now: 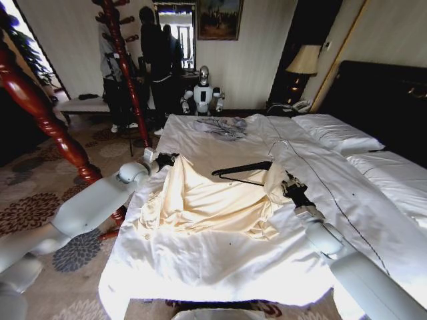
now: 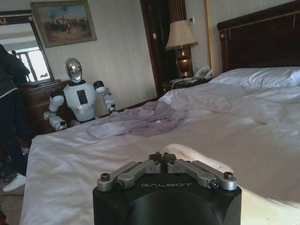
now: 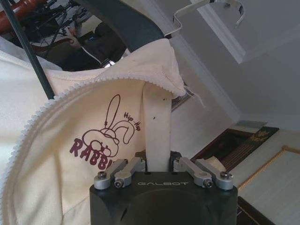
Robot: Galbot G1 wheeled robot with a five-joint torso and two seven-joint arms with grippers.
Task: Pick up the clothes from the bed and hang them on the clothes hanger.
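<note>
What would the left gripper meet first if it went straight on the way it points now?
Probably the grey garment crumpled farther up the bed. The left gripper, shut on the clothes, points low along the sheet towards it, though depth is unclear.

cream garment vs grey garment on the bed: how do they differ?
The cream garment is far larger than the grey garment. The cream garment lies at the near end of the bed, with the left tool and right tool shut on its edges; the grey garment lies crumpled at the far edge, untouched. The black hanger sits at the cream garment's top, apart from the grey one. Both rest on the white sheet.
</note>
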